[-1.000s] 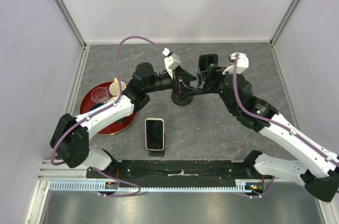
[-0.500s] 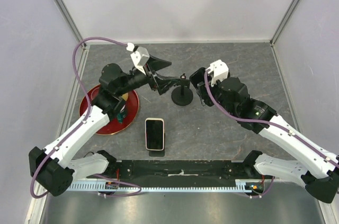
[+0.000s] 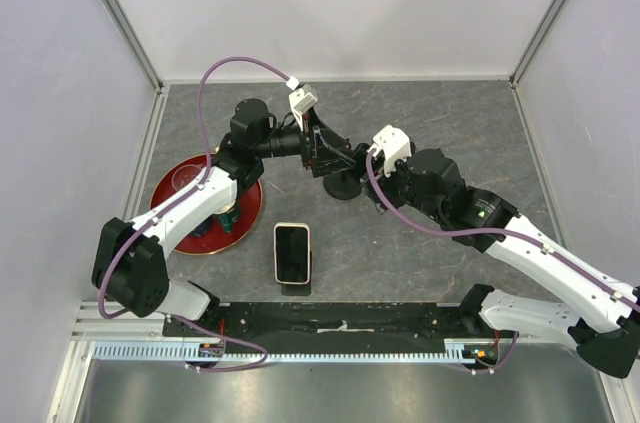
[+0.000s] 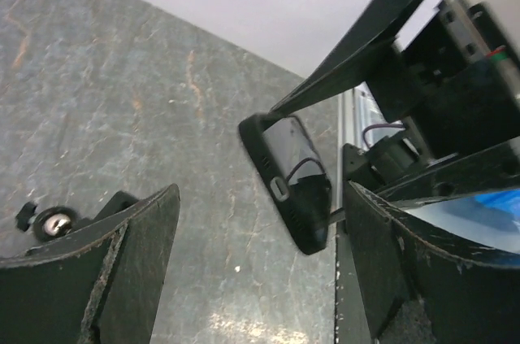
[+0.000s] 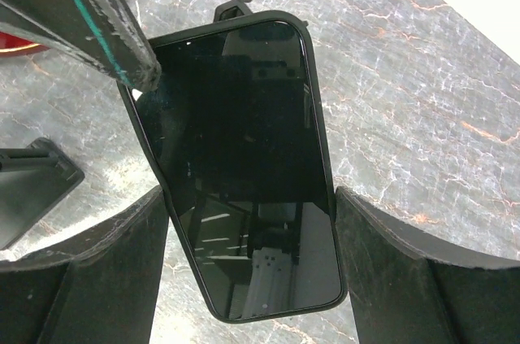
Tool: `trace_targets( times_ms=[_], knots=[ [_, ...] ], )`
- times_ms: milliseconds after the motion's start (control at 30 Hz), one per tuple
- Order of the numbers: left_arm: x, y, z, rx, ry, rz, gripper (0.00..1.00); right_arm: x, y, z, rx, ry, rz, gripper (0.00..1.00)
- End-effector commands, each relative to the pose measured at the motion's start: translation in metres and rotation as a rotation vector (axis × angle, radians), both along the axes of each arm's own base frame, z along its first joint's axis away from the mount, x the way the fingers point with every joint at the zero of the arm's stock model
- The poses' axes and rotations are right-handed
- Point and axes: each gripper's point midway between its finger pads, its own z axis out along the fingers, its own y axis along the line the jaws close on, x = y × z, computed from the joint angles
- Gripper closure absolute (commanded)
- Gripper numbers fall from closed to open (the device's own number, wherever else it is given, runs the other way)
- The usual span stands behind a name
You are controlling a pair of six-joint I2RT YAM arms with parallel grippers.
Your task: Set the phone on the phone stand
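Observation:
My right gripper (image 5: 250,193) is shut on a black phone (image 5: 244,157), one finger on each long edge, and holds it above the table. In the top view this gripper (image 3: 372,188) is just right of the black round-based phone stand (image 3: 343,188). My left gripper (image 3: 330,151) is open and empty, above and behind the stand. In the left wrist view the held phone (image 4: 288,185) shows edge-on between the left gripper's open fingers (image 4: 122,271), apart from them. The stand's knob (image 4: 49,222) shows at lower left.
A second phone with a white rim (image 3: 292,253) lies near the front edge, left of centre. A red tray (image 3: 250,213) with cups sits at the left under the left arm. Grey walls close in the table on three sides.
The right gripper has carried the black phone from behind the stand forward and left, close to the stand's right side. The left arm swung away left, then came back over the stand.

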Motion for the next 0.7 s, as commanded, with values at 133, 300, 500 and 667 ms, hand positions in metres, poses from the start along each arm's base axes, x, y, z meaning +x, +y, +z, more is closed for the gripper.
trace_targets(
  times_ms=[133, 300, 500, 667],
  knots=[
    [-0.024, -0.016, 0.03, -0.072, -0.035, -0.18, 0.12, 0.003, 0.017, 0.047, 0.092, -0.116, 0.026, 1.0],
    [-0.024, -0.021, 0.024, -0.053, -0.013, -0.207, 0.12, 0.001, 0.018, 0.059, 0.117, -0.151, 0.017, 1.0],
    [-0.025, -0.025, 0.022, -0.045, -0.002, -0.222, 0.17, 0.0, 0.017, 0.069, 0.136, -0.176, 0.002, 1.0],
    [-0.033, -0.029, 0.023, -0.046, -0.005, -0.272, 0.37, 0.002, 0.02, 0.071, 0.134, -0.186, -0.004, 1.0]
  ],
)
